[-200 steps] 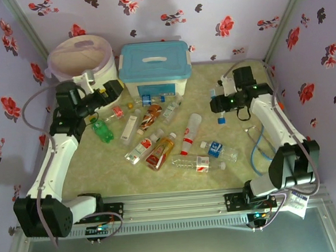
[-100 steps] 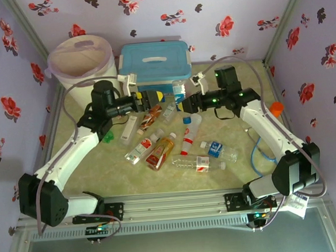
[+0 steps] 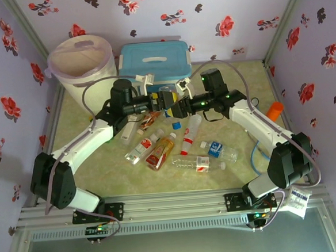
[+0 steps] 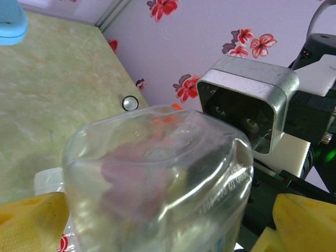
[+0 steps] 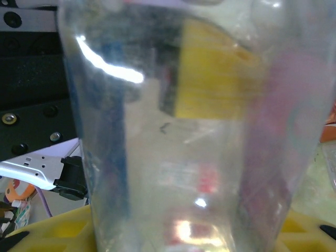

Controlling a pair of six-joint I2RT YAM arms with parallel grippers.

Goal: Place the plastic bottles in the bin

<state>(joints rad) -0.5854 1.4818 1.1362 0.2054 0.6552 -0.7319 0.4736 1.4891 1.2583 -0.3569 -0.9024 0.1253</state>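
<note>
While the overhead view puts my left gripper (image 3: 166, 98) and right gripper (image 3: 179, 108) nose to nose at mid-frame, just below the blue-lidded box (image 3: 155, 60), it gives little of the clear bottle (image 3: 171, 104) between them; my 2 wrist views supply that. From the left wrist the clear bottle (image 4: 157, 178) bulges base-first at the lower centre. My left gripper (image 4: 168, 226) is spread wide with a yellow finger (image 4: 31, 220) in each lower corner, and the silver camera housing (image 4: 247, 110) of my right wrist faces me at the right. From the right wrist the clear bottle (image 5: 173, 131) runs from top to bottom of the frame, clamped in my right gripper (image 5: 173, 236); its label is a blur and its ends are cut off. Whether my left fingers touch it I cannot tell. Overhead, the bin (image 3: 95, 73) stands at the upper left, well apart, and other plastic bottles (image 3: 158, 152) lie on the table (image 3: 119, 175) below my grippers.
</note>
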